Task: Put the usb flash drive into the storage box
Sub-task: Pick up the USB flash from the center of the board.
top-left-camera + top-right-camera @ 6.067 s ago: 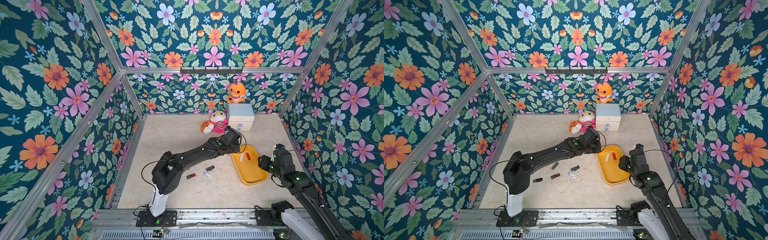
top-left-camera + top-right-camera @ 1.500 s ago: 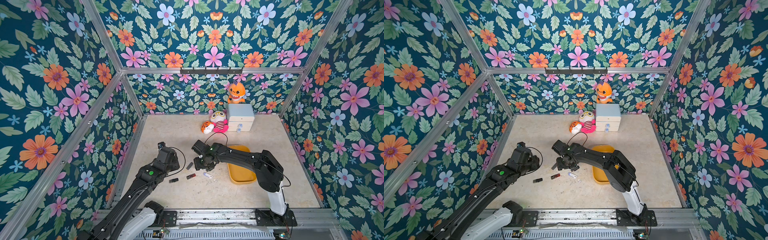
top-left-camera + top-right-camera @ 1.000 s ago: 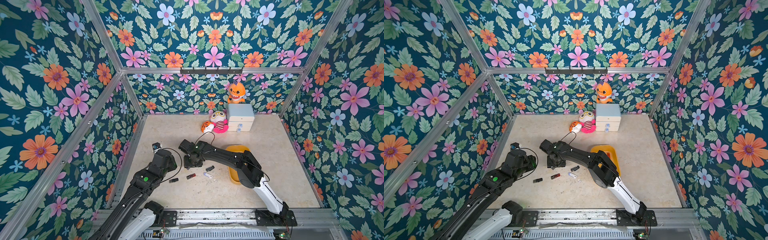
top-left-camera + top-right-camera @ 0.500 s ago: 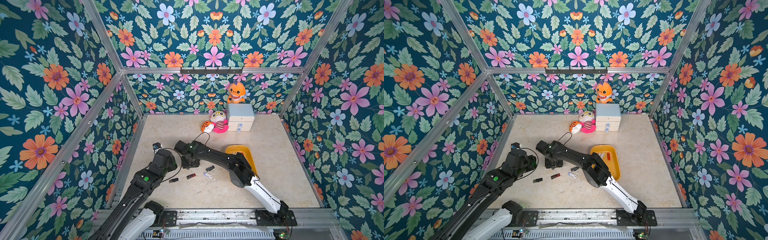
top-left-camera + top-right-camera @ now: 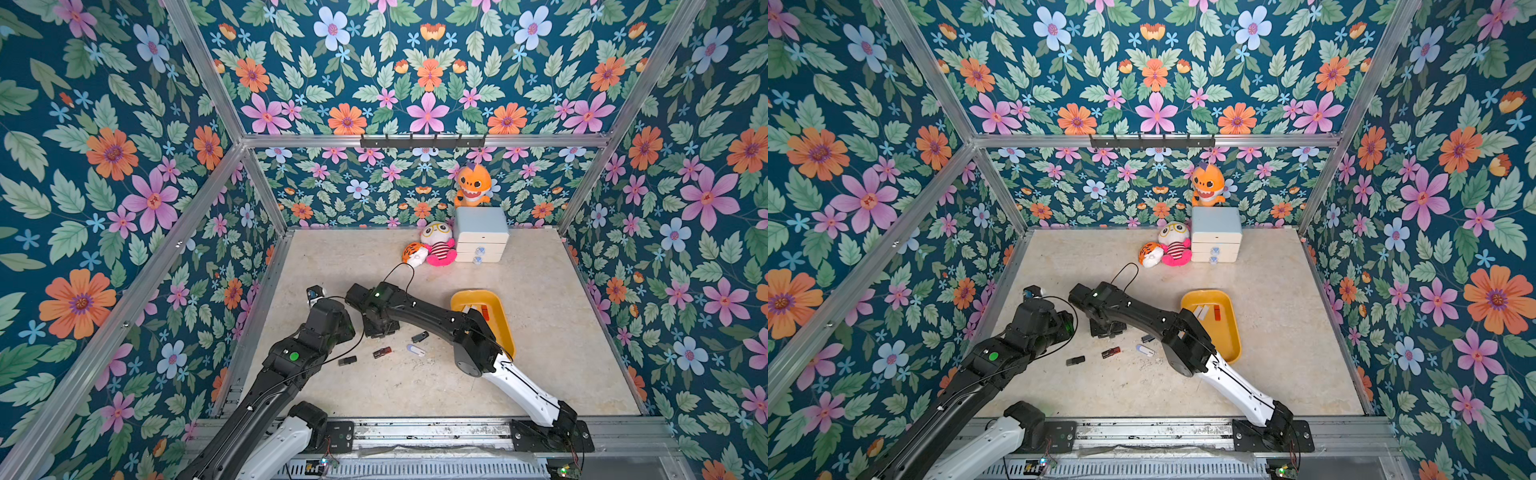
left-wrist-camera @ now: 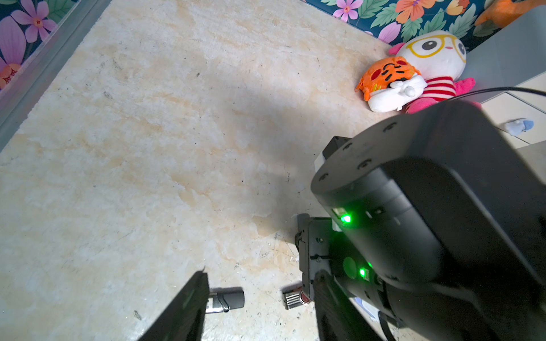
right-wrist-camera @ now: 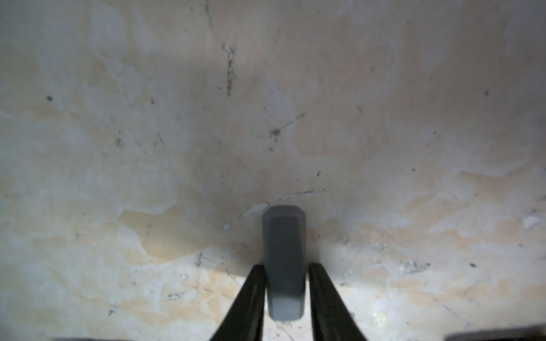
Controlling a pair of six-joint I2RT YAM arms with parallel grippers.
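In both top views the right arm (image 5: 419,311) (image 5: 1142,316) stretches across to just left of centre, with its tip down on the counter (image 5: 415,386) (image 5: 1142,386). The grey drive is hidden beneath that tip. The box (image 5: 500,328) (image 5: 1227,336) sits right of centre, well apart from the tip, with a red stick and two white pieces inside it. A black drive (image 5: 347,360) (image 5: 1075,360) and a red drive (image 5: 382,352) (image 5: 1111,352) lie loose below the arm.

In the left wrist view the left fingers (image 6: 189,304) stand spread at the bottom edge and pinch nothing. The black drive (image 6: 229,298) and red drive (image 6: 292,298) lie on the counter between them, the black one partly behind one finger.

In the right wrist view the grey drive (image 7: 283,236) lies flat on the counter at lower centre, lengthwise between the right fingers (image 7: 251,295). They pinch its two long sides, and its far end juts past their tips.
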